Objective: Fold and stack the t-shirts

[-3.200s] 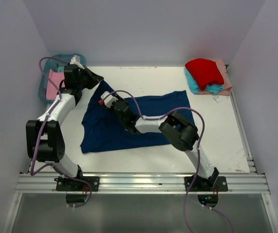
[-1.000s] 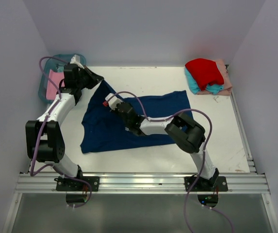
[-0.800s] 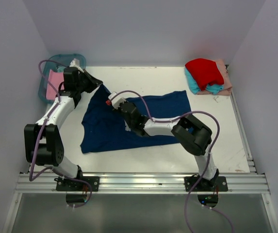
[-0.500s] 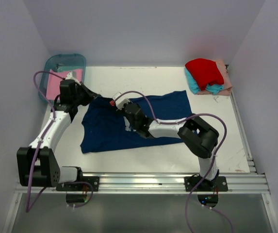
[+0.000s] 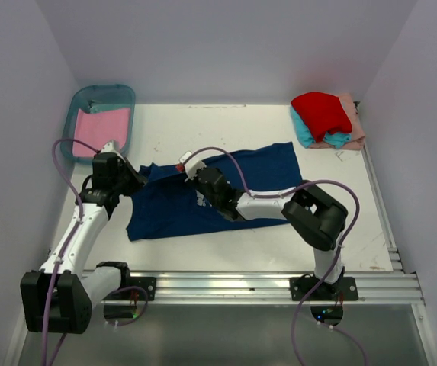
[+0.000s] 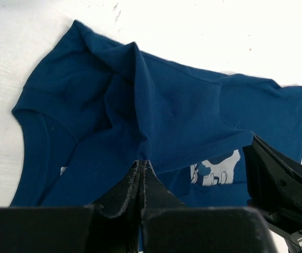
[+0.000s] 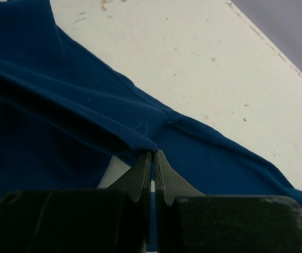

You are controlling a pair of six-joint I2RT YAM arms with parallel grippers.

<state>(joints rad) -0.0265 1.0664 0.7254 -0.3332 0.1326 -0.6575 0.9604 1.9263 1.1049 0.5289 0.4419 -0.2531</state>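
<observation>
1. At the near edge, 6 o'clock in the overhead view, both arm bases sit on a metal rail.
2. The navy t-shirt lies rumpled across the middle of the white table. Its 9 o'clock part is bunched and folded over.
3. A pale print shows on the shirt just nearer than the fold.
4. The left gripper is at the shirt's 9 o'clock edge, its jaws pressed together on a pinch of navy cloth.
5. The right gripper is toward the shirt's 11 o'clock edge. Its jaws are clamped together on a folded hem of the same shirt, which is lifted slightly off the table.
6. At the far 10 o'clock corner is a teal bin with a pink t-shirt lying inside.
7. At the far 2 o'clock corner is a folded pile: a red t-shirt on top, a teal t-shirt below it, and a peach t-shirt on the 3 o'clock side.
</observation>
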